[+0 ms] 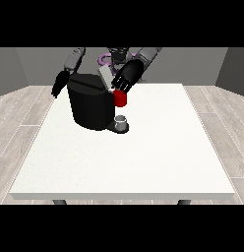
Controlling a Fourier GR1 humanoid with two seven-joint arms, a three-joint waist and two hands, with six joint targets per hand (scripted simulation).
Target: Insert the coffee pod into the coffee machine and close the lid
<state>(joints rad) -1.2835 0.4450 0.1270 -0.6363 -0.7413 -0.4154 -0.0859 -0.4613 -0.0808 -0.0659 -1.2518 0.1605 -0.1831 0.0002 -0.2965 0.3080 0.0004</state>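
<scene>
Coffee machine [90, 103]: black, at the table's [143, 162] 11 o'clock part.
Lid [104, 78]: grey, tilted up at the machine's 1 o'clock.
Hand at the view's right [127, 76]: above the red thing at the machine [120, 98]; whether its fingers hold anything, I cannot tell.
Hand at the view's left [60, 83]: at the machine's 10 o'clock, fingers hanging straight, holding nothing.
Grey thing [121, 121]: on the machine's base, at its 4 o'clock; pod or cup, I cannot tell.

One white table [143, 162] bears one black coffee machine [89, 106] and one grey cup [121, 121]; one red thing is at the machine. Two hands show, one at the view's left [59, 84], one at the view's right [126, 76].
</scene>
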